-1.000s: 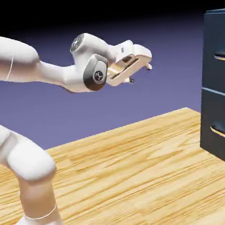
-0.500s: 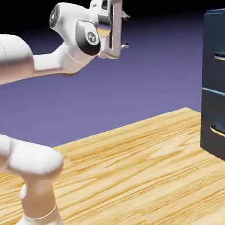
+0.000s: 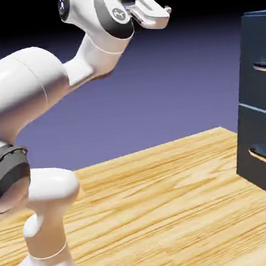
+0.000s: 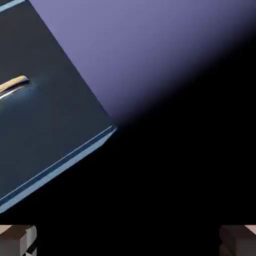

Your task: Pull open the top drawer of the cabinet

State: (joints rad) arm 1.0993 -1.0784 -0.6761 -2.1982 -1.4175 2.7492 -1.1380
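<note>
The drawer (image 3: 260,80) is shut at the cabinet's (image 3: 243,124) top, its handle (image 3: 264,68) ungrasped; reaching and pulling seemingly remain. The gripper (image 4: 128,241), well apart, is spread wide and empty.

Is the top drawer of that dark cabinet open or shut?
Shut: the top drawer sits flush above the lower one, no gap showing.

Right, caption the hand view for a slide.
Open gripper before the cabinet's top drawer, handle at left.
</note>
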